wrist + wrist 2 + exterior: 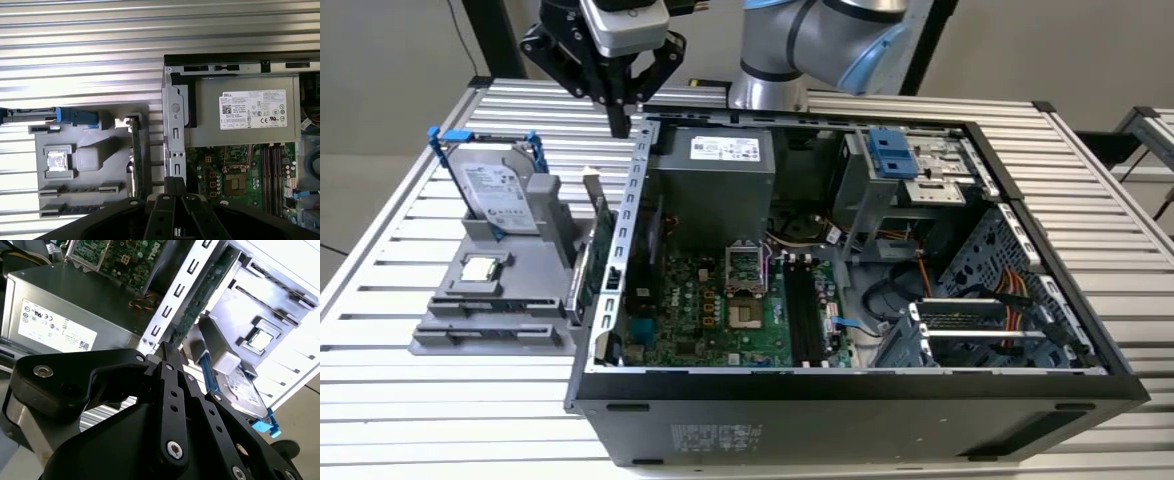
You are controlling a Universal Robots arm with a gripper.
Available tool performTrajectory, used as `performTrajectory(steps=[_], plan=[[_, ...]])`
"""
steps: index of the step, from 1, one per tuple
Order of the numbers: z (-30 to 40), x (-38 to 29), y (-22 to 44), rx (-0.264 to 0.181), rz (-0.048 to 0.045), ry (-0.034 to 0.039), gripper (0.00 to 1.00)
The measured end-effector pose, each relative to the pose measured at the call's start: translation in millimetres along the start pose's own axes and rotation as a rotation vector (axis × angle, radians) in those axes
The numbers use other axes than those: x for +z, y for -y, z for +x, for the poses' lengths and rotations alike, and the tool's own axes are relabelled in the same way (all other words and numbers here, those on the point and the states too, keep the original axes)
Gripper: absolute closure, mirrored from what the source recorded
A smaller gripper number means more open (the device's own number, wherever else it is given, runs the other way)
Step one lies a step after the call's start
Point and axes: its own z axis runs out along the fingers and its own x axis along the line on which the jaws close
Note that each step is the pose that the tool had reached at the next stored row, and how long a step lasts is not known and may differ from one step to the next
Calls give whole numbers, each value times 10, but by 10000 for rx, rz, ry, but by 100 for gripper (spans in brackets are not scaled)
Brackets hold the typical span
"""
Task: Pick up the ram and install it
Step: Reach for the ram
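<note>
Black claw is observed with fingers pressed together and nothing gripped, hanging above the side wall of the open black computer case. Slim dark ram is noted standing on edge in the grey plastic holder, in the two long slots at the holder's front. The holder is set on the slatted metal table, beside the case; the ram is untouched by the claw.

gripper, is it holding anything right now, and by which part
Nothing is held. The black gripper hangs with its fingers together and empty; the slim dark ram sticks stand on edge in the grey holder, apart from it.
</note>
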Motion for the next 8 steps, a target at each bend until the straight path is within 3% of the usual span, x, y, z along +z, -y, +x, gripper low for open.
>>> performTrajectory(steps=[8], plan=[[79,-2,6,0,0,0,100]])
